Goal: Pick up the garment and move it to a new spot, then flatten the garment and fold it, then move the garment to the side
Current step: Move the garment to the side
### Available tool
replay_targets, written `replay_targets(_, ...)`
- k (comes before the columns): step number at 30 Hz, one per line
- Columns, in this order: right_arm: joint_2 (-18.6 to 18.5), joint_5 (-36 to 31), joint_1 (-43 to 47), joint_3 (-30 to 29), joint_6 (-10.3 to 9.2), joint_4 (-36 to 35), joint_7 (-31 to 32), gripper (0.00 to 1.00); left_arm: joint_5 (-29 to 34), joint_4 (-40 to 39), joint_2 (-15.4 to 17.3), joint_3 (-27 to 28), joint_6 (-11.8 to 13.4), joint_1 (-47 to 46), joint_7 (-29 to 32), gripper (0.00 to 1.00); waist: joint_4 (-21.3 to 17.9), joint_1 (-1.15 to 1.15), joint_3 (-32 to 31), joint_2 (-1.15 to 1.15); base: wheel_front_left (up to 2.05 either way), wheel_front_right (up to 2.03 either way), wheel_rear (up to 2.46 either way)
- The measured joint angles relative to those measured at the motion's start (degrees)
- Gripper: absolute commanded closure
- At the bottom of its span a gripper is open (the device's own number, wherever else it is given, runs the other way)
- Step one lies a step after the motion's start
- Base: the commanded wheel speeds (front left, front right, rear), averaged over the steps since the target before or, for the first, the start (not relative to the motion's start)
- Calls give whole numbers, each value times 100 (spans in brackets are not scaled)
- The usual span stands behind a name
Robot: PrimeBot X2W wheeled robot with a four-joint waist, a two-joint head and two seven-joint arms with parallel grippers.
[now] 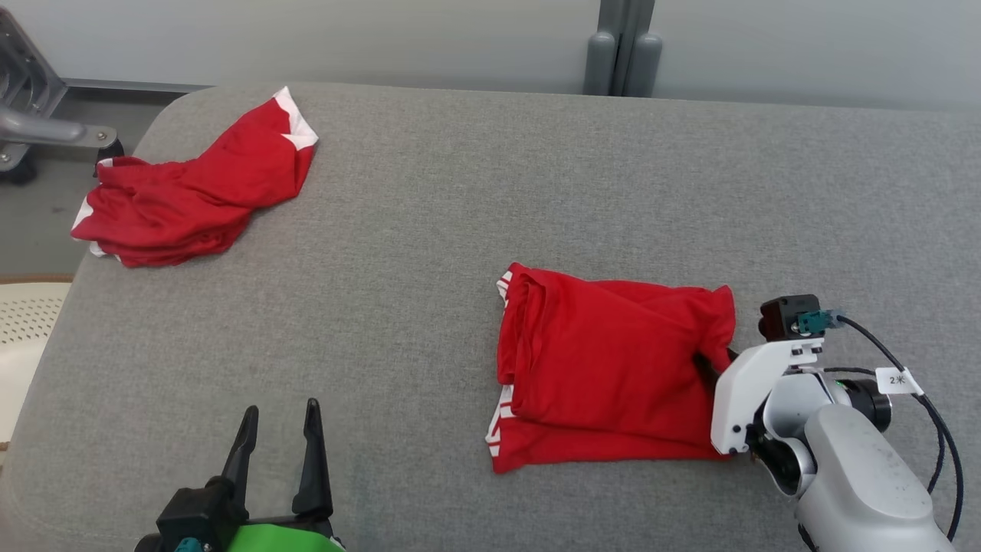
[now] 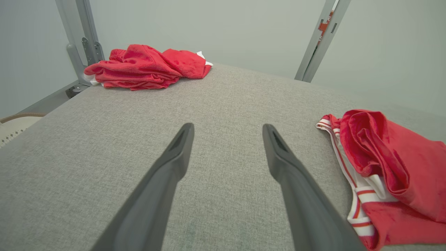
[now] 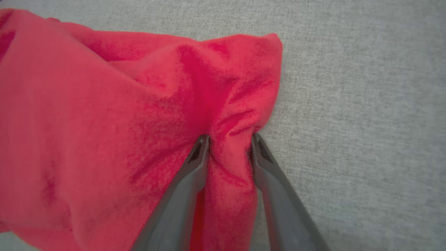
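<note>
Your right gripper [image 3: 230,139] jaws pinch a bunched ridge at the right edge of the folded red garment [image 1: 605,360], mid-bench [image 1: 429,192], likely to drag it aside. Left gripper [image 1: 280,408] jaws spread, empty.

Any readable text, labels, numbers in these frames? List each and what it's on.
"2" followed by a small mark too blurred to make out: white tag on the right arm, head view.
Red sticker on the grey post, left wrist view: too small to read.
Folded red garment and crumpled red garment: white stripes only, no print visible.
</note>
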Motion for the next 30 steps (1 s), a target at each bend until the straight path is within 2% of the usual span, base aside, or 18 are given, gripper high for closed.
replay_targets(7,-40,51,-425,187,4,197,-547,100,24,-25,13,36,-112,-151,-1,0,-339,0,99,0,0,0,0)
replay_targets(13,-231,2,-765,47,3,276,-1027,100,114,-121,19,45,-160,-318,0,0,-891,0,197,0,0,0,0)
replay_targets(22,-321,-57,-1108,-516,3,293,-1714,100,337,-299,218,5,-212,-739,36,0,-2246,0,527,0,0,0,0)
replay_targets(30,-46,-18,-1249,-382,2,394,-2213,100,494,-468,447,-89,-264,-1102,289,0,-3268,0,937,0,0,0,0)
